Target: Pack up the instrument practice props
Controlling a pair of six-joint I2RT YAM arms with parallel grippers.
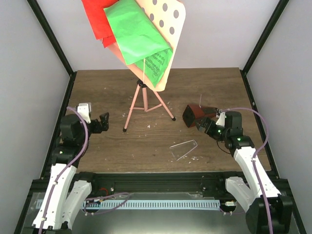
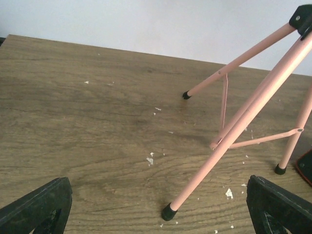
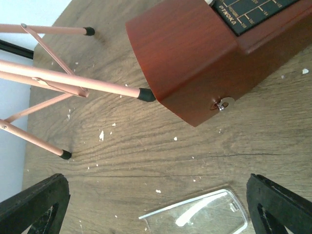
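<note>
The pink music stand [image 1: 145,100] stands on its tripod at mid table, its hole-dotted desk [image 1: 170,19] high at the top. A green sheet [image 1: 139,34] and a red sheet [image 1: 97,19] lie on the desk. The reddish-brown metronome [image 1: 197,114] lies on its side right of the stand, also in the right wrist view [image 3: 190,53]. Its clear cover [image 1: 184,147] lies apart, nearer the front, and shows in the right wrist view [image 3: 200,218]. My left gripper [image 1: 103,121] is open and empty, left of the tripod legs [image 2: 243,117]. My right gripper [image 1: 204,126] is open and empty beside the metronome.
The wooden table [image 1: 107,92] is dotted with small white crumbs [image 2: 150,160]. White walls and black frame posts [image 1: 51,39] close in the back and sides. A tripod foot [image 3: 145,95] rests close to the metronome's base.
</note>
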